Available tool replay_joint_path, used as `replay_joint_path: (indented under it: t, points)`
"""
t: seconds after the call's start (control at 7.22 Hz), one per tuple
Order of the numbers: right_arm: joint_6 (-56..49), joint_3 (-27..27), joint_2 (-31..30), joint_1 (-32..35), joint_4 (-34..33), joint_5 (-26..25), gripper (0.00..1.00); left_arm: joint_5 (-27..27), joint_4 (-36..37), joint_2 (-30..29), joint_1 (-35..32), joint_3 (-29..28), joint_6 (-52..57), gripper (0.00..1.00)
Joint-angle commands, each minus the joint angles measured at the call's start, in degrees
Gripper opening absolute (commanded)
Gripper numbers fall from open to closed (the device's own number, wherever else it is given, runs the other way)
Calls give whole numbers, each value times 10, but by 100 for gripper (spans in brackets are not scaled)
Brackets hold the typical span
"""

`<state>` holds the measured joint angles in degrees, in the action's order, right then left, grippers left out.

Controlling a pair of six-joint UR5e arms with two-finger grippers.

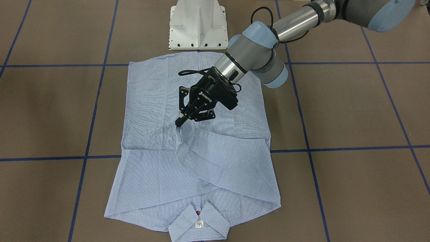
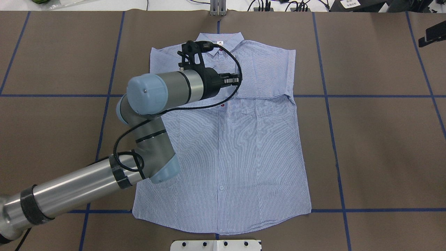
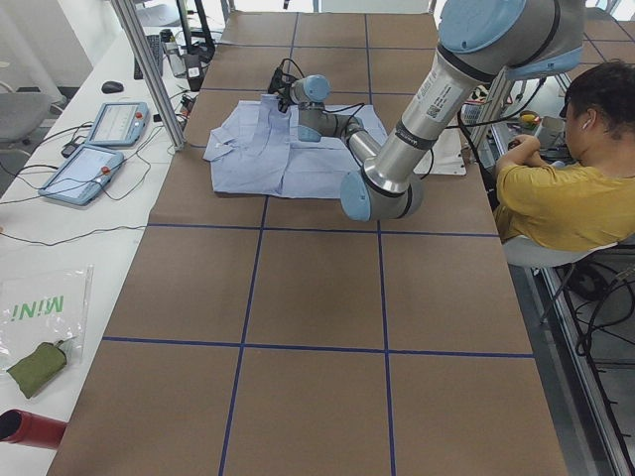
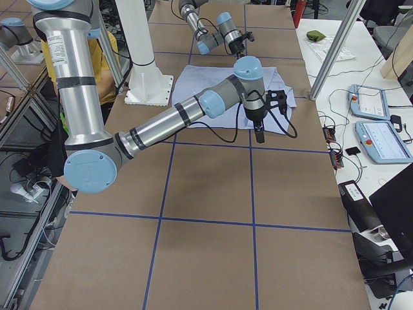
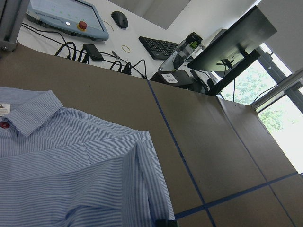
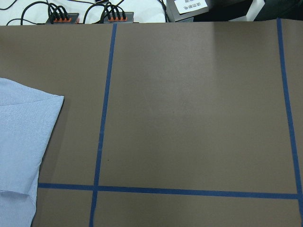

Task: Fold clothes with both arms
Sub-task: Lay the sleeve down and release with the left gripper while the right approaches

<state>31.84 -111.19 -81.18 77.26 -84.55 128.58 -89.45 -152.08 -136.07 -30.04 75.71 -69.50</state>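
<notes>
Collar (image 1: 215, 218) nearest the front camera, the striped blue shirt (image 1: 151, 101) lies flat on the brown tabletop (image 1: 352, 107), sleeves (image 1: 228, 148) folded across its front. At mid-shirt, the left end effector (image 1: 180, 123) pinches one sleeve's end. Beyond stands the white pedestal (image 1: 197, 25). The right end effector (image 4: 260, 137) hangs beside the shirt; its grip is empty, though whether open or closed cannot be told.

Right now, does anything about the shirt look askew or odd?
Only a little: the sleeve pinched by the left gripper runs diagonally across the shirt, puckered into a ridge there. No damage shows.
</notes>
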Motion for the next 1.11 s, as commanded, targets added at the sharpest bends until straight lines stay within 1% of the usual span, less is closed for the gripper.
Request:
replay_joint_path:
  t: [0.0,0.14,0.28,0.42,0.55,0.69,0.83,0.97]
  points:
    - [1,-1,0,0,0,0,100,54,20,-67,61,-74,1,18]
    - [0,0,0,0,0,0,100,53,19,-79,67,-93,0,93]
    - [1,1,0,-1,0,0,100,54,19,-73,68,-92,1,100]
    - [1,-1,0,-1,0,0,100,49,20,-71,67,-89,21,100]
    - [25,-2,1,-10,0,-1,100,36,39,-64,62,-80,83,100]
    - [54,-9,2,-35,1,-13,100,2,83,-27,45,-24,91,100]
    - [108,-37,1,-75,0,-49,100,-25,130,31,34,62,93,100]
    - [181,-76,-5,-131,0,-84,100,-32,174,89,31,151,125,100]
